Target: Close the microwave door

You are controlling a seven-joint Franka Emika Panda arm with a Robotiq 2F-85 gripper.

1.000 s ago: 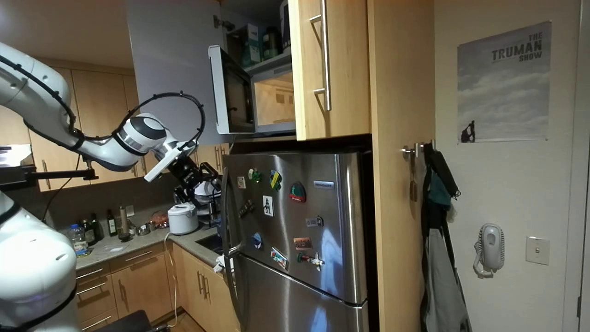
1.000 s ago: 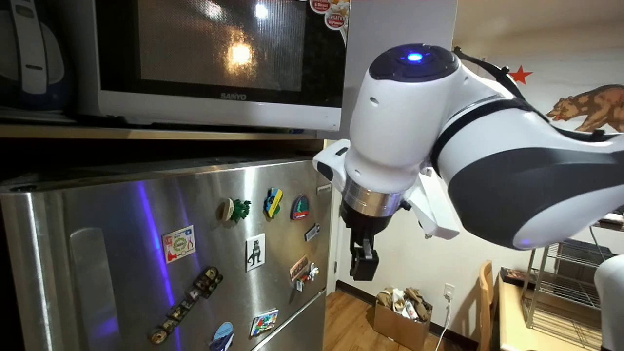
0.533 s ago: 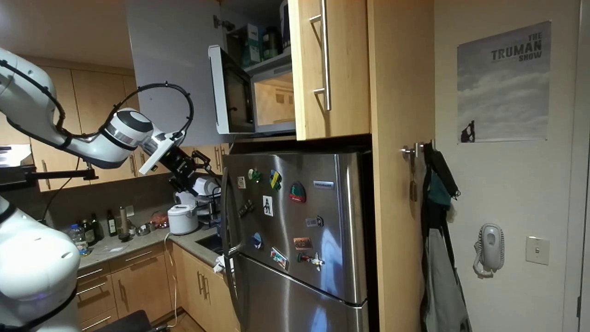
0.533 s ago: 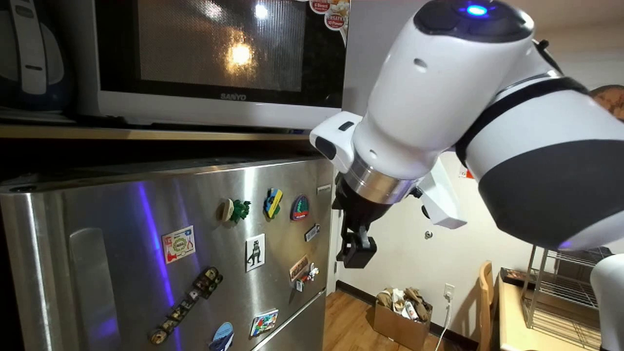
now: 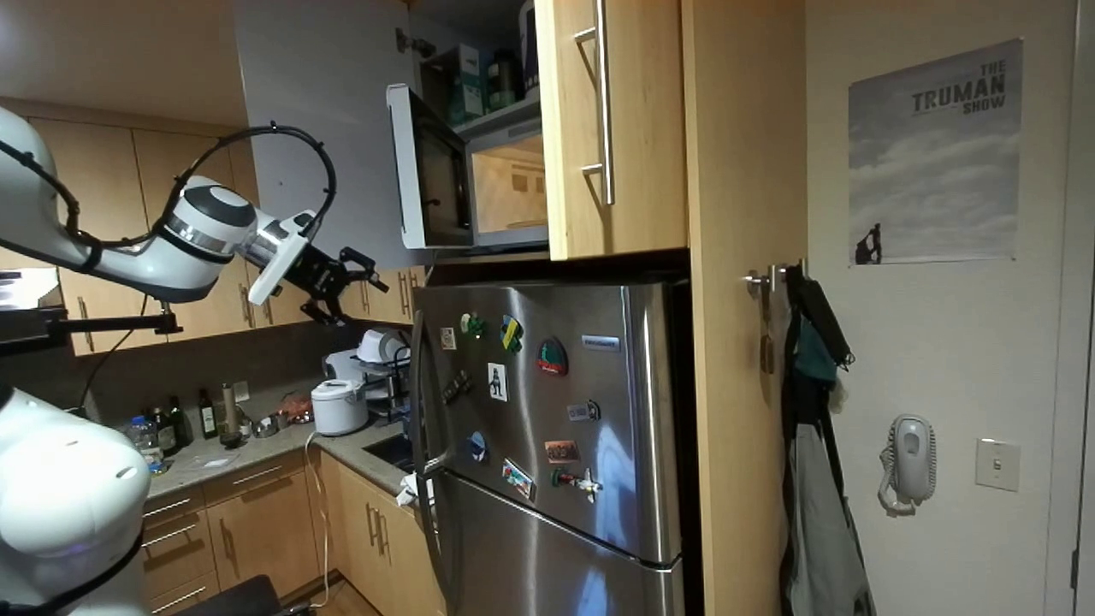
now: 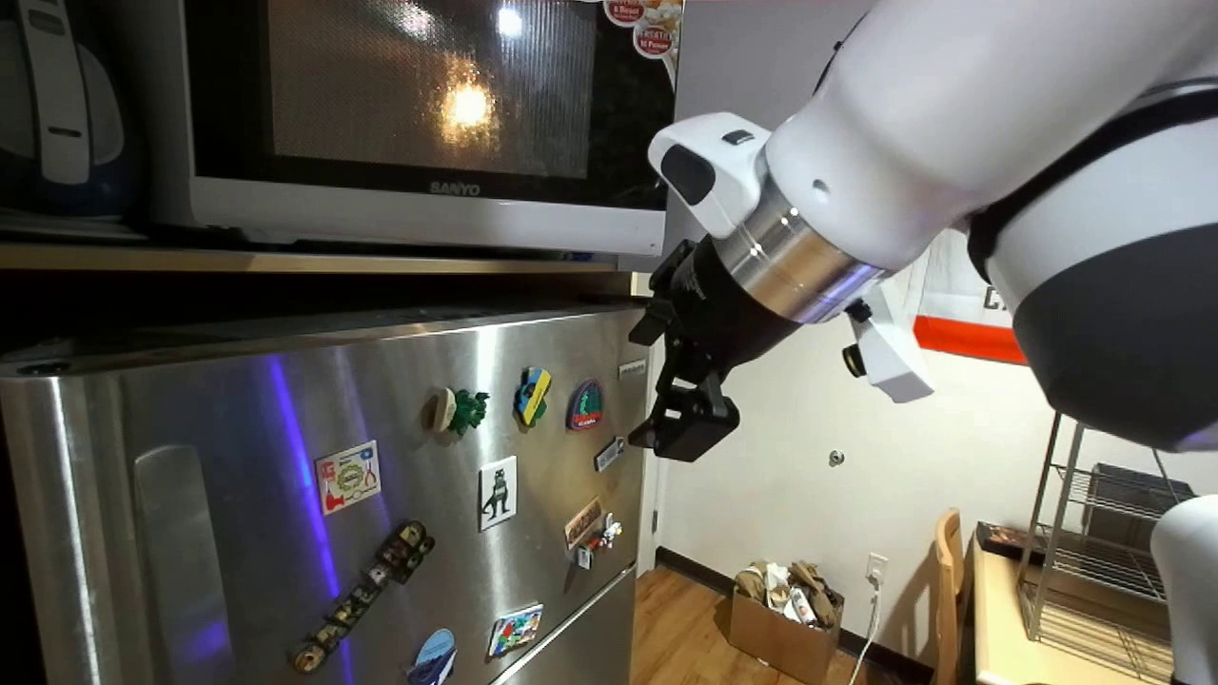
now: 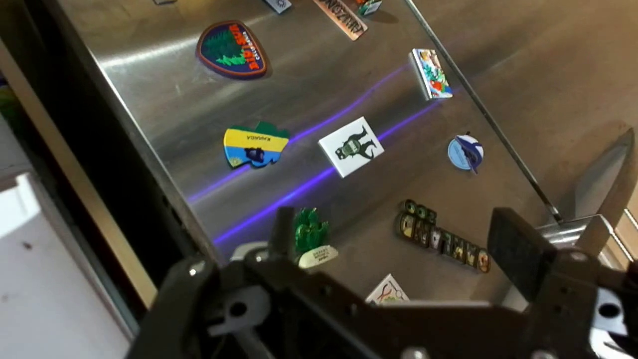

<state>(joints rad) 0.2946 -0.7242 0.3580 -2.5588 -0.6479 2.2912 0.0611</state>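
Worktop (image 5: 265, 453): far left of the kitchen, carries a white cooker (image 5: 340, 409); irrelevant here.
Fridge (image 5: 547, 368): centre, shelf (image 6: 381, 260) just above it.
Microwave (image 5: 508, 190): on that shelf; front exposed because the cabinet (image 5: 646, 128) stands open, presumably for swing room.
Door (image 5: 438, 175): well open, hinged at the microwave's left, sticking out toward near left. Closing not done.
Claw (image 6: 655, 383): released, fingers (image 7: 521, 252) spread, grasping nothing; magnets (image 7: 351, 147) between them in wrist view are on the fridge. Below the door, looks apart from it. Probably placed on the door's outer side so a push right could swing it shut; no grip needed.
Hidden: cabinet covers microwave's right part. Door (image 6: 433, 114) has its top cut off in an exterior view, arm (image 6: 885, 133) overlapping its right edge. Pale panel (image 7: 55, 289), lower left in wrist view: maybe the door, can't tell. Claw-to-door gap hard to judge.
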